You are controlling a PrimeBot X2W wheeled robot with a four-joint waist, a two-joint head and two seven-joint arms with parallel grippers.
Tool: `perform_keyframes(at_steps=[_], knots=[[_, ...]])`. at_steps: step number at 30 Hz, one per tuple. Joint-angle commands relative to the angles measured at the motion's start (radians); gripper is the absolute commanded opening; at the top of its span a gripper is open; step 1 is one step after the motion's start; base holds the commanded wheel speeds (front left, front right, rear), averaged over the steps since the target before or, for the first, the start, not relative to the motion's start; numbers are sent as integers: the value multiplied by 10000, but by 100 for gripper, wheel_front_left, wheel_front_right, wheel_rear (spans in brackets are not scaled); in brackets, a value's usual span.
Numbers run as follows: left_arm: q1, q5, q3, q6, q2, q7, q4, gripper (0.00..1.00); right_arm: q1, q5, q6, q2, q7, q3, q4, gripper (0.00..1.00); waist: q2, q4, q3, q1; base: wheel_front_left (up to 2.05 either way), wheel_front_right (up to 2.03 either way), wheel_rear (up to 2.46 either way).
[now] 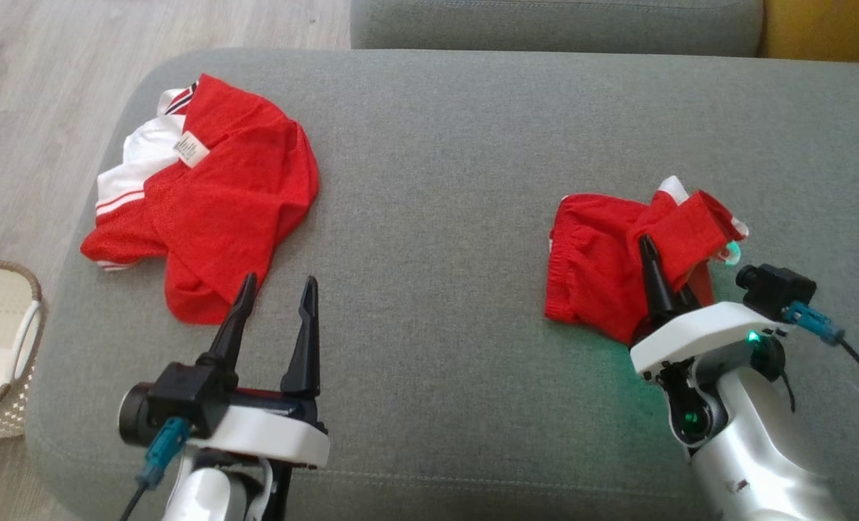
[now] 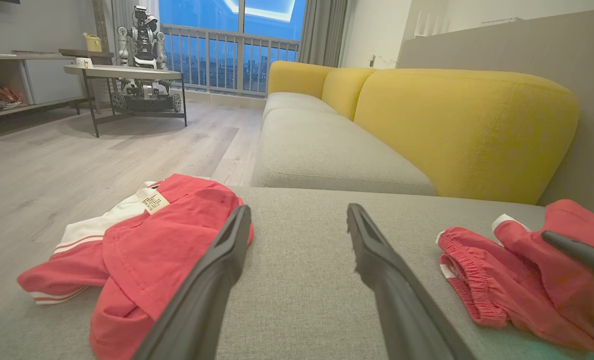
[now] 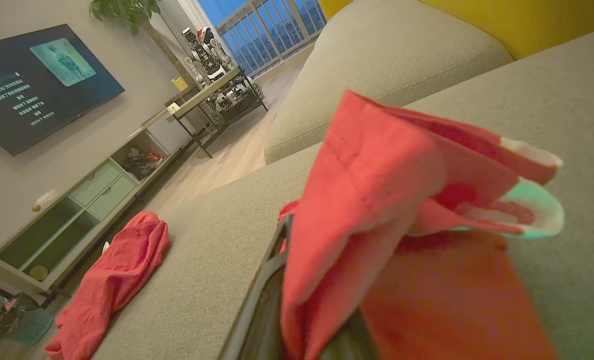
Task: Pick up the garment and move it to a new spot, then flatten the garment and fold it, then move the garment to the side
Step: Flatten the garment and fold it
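A small red garment (image 1: 595, 268) with an elastic waistband and white trim lies crumpled on the right side of the grey cushion (image 1: 436, 181). My right gripper (image 1: 646, 247) is shut on a raised fold of it; in the right wrist view the red cloth (image 3: 377, 200) drapes over the dark fingers (image 3: 266, 290). My left gripper (image 1: 279, 282) stands open above the cushion, its fingertips at the lower edge of a red and white shirt (image 1: 219, 202). In the left wrist view the open left gripper (image 2: 298, 210) has bare cushion between its fingers, the shirt (image 2: 146, 250) to its left and the small garment (image 2: 517, 280) to its right.
A woven white basket (image 1: 9, 340) stands on the wooden floor left of the cushion. A second grey seat (image 1: 545, 22) and a yellow sofa back (image 2: 467, 130) lie beyond. Bare cushion stretches between the two garments.
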Motion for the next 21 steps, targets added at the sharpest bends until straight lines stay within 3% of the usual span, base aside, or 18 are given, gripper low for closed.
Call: perform_keyframes(at_steps=[1, 7, 15, 16, 17, 21], knots=[[-266, 80, 353, -10, 10, -55, -292, 100, -243, -164, 0, 75, -64, 257, -366, 0, 0, 38, 10, 0, 0, 0, 0], [-279, 45, 314, 7, 10, -55, -270, 100, -365, -1147, 0, 75, -64, 962, -346, 0, 0, 149, 53, 0, 0, 0, 0], [-334, -28, 246, 28, 10, -55, -221, 100, -566, -3491, 0, 75, 205, 1497, 383, 0, 0, 340, 156, 0, 0, 0, 0], [-335, -39, 243, 34, 10, -55, -220, 100, -578, -3671, 0, 75, 240, 1431, 441, 29, 0, 359, 169, 0, 0, 0, 0], [-334, -47, 241, 36, 10, -55, -218, 100, -592, -3888, 0, 75, 227, 1350, 451, 100, 0, 378, 183, 0, 0, 0, 0], [-323, -71, 229, 47, 10, -55, -207, 100, -575, -4327, 0, 75, 180, 1094, 317, 100, 0, 433, 219, 0, 0, 0, 0]])
